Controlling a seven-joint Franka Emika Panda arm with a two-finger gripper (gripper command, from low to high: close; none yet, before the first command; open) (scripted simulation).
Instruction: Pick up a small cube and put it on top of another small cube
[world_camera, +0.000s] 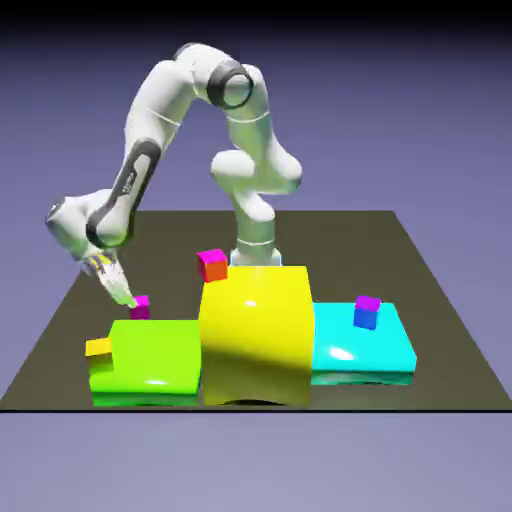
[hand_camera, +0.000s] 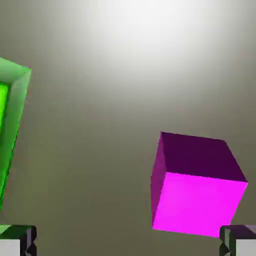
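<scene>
You see a magenta cube (hand_camera: 195, 187) resting on the grey-brown table (hand_camera: 110, 90), ahead of the claw (hand_camera: 128, 242) and close to its right fingertip (hand_camera: 239, 243). A green block's edge (hand_camera: 12, 125) sits beyond the left fingertip (hand_camera: 19, 240). Nothing lies between the fingertips.

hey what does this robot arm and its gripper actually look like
The arm is glossy white with rounded segments, dark grey bands at the joints and a dark round cap at the top elbow. The gripper ends in two small grey finger tips, blocky and dark-edged. No cables or legible markings show.
</scene>
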